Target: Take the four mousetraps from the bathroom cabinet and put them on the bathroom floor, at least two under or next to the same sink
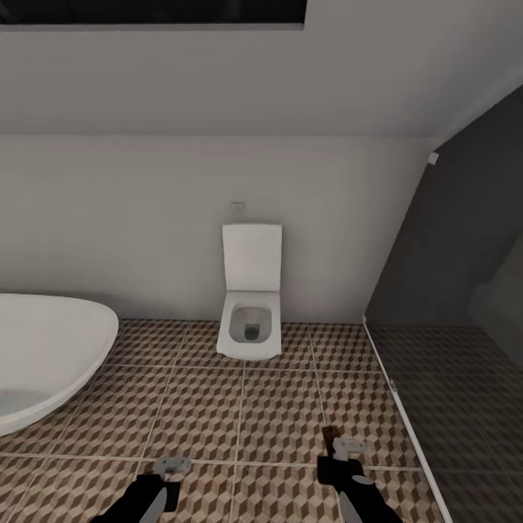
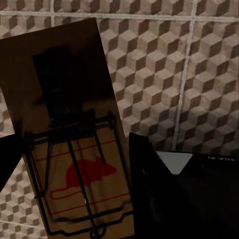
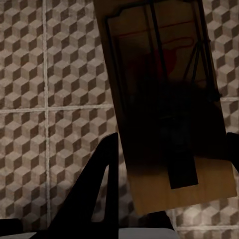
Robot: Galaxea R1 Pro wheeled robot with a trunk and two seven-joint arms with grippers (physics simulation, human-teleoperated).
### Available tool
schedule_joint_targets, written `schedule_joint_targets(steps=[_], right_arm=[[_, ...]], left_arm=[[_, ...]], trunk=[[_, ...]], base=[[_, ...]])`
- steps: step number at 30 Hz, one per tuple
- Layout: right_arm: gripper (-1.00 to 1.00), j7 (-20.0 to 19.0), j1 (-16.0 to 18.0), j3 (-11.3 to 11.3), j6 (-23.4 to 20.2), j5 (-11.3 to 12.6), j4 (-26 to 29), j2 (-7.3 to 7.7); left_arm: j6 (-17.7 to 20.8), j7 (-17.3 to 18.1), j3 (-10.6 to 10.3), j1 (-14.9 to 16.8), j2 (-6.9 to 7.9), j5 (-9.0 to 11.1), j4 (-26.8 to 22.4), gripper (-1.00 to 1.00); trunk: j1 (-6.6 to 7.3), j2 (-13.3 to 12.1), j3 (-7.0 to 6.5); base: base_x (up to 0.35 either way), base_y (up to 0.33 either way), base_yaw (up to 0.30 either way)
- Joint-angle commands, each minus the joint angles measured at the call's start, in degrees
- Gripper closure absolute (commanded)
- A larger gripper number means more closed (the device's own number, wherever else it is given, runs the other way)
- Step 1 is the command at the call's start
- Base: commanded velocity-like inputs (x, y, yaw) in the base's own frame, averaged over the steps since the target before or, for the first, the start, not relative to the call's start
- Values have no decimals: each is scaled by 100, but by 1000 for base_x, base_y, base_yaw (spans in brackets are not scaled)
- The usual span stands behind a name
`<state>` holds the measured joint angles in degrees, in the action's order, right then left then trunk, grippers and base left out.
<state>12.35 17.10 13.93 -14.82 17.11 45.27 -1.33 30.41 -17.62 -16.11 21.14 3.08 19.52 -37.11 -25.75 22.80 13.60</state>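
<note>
My left gripper is shut on a mousetrap, a brown wooden board with dark wire and a red mouse print, held above the cube-patterned bathroom floor. My right gripper is shut on a second mousetrap, also over the floor. In the head view both grippers hang low at the near edge, the left gripper and the right gripper, with a brown edge of its mousetrap showing. The cabinet and the sink are out of view.
A white toilet stands against the far wall, straight ahead. A white oval bathtub fills the left side. A dark glass partition with a white floor rail closes off the right. Tiled floor lies between.
</note>
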Motion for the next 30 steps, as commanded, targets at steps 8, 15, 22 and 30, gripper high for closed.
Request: schedule_joint_targets(steps=[8,15,22,30], right_arm=[[100,29,4,22,125,56,21,4],[100,22,4,22,153,55,25,18],[100,21,4,22,155,57,26,19],[100,21,4,22,155,56,26,19]], left_arm=[[25,-17,-57,4,-52,51,-138,100],[27,-22,-82,4,-94,52,-337,100],[27,-22,-85,4,-125,52,-349,100],[27,-22,-91,4,-239,52,-350,100]], trunk=[[-3,12,11],[-3,12,11],[-3,12,11],[-3,12,11]], base=[[0,0,0],[0,0,0],[0,0,0],[0,0,0]])
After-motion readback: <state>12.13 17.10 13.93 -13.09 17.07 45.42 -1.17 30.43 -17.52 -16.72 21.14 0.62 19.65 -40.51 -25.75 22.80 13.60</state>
